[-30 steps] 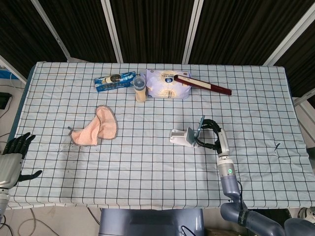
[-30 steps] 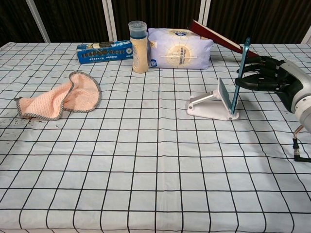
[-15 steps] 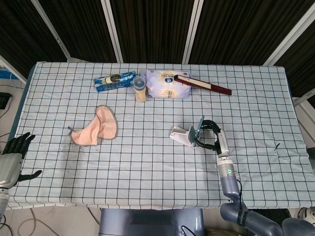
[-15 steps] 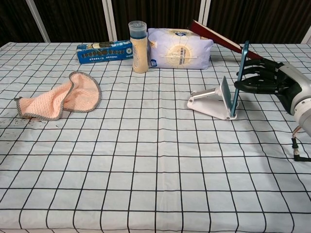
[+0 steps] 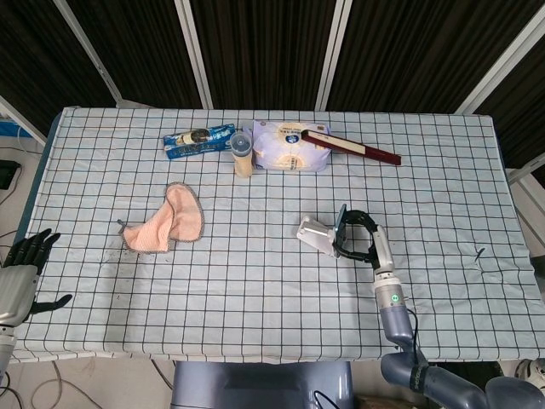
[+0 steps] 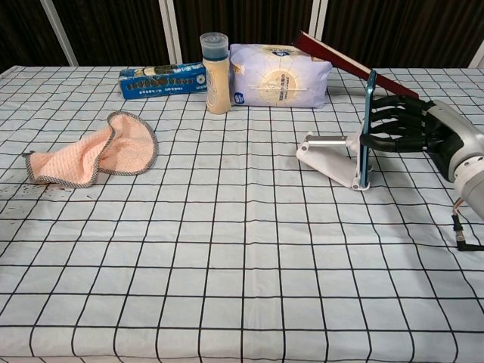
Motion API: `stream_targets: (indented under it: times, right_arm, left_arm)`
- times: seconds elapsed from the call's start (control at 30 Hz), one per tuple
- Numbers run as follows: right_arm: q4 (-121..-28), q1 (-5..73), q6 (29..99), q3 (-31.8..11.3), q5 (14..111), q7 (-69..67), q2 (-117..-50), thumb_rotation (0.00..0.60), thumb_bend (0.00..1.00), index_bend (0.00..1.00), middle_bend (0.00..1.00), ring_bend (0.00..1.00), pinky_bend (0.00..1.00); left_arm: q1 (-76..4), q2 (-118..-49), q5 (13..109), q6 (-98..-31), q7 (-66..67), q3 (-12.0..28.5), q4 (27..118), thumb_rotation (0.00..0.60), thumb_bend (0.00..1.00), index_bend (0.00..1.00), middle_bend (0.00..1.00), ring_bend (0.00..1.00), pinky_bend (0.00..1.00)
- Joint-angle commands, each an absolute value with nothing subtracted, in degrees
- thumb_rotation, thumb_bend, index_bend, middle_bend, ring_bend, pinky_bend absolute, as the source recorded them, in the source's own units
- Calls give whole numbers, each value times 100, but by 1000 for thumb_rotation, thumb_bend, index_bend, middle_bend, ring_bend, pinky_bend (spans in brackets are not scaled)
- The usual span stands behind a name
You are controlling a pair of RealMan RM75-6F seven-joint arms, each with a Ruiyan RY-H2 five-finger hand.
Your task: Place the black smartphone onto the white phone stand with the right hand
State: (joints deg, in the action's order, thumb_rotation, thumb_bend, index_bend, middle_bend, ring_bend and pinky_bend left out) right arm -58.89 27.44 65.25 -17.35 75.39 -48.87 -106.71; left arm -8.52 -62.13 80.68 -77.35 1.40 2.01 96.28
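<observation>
The black smartphone (image 6: 367, 125) stands nearly upright and edge-on, its lower end set in the lip of the white phone stand (image 6: 327, 153). My right hand (image 6: 408, 127) holds the phone from the right, fingers wrapped on its edge. The stand lies flat on the cloth, its left end turned toward the back. From the head view the phone (image 5: 341, 220) leans against the stand (image 5: 313, 233), with the right hand (image 5: 364, 239) just behind it. My left hand (image 5: 23, 262) hangs off the table's left front edge, fingers apart and holding nothing.
A pink cloth (image 6: 102, 150) lies at the left. Along the back stand a blue box (image 6: 162, 79), a bottle (image 6: 215, 62), a white bag (image 6: 280, 74) and a dark red flat piece (image 6: 340, 59). A cable end (image 6: 463, 238) lies at the right.
My right hand has pushed the phone leftward and stood it more upright. The stand has turned, its left end swinging toward the back. The left hand has stayed still.
</observation>
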Motion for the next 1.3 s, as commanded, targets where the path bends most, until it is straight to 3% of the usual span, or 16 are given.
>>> stream_targets:
  times: [0.03,0.27,0.37,0.9,1.3]
  right_arm:
    - [-5900,2750,6534,-1736,7542,-4860,-10670,600,473,689,518,298,150]
    - [-5988,2769,6535,-1743,7536,-4747,-10650,600,245,645,485,266,150]
    - [-6027,2771,6535,-1746,7525,-4679,-10635,600,197,632,474,254,150]
    - [-6203,2783,6516,-1759,7451,-4372,-10605,600,116,591,444,223,148]
    - [-6388,2820,6532,-1688,7546,-4079,-10515,600,36,427,337,132,145]
  left_arm:
    - [-853,-6212,8066,-7732,137,201,9628,600,0,0,0,0,0]
    - [-852,-6209,8070,-7741,127,205,9623,600,0,0,0,0,0]
    - [-850,-6207,8069,-7740,119,204,9623,600,0,0,0,0,0]
    - [-847,-6191,8086,-7749,92,201,9625,600,0,0,0,0,0]
    - [-846,-6179,8104,-7755,86,196,9630,600,0,0,0,0,0]
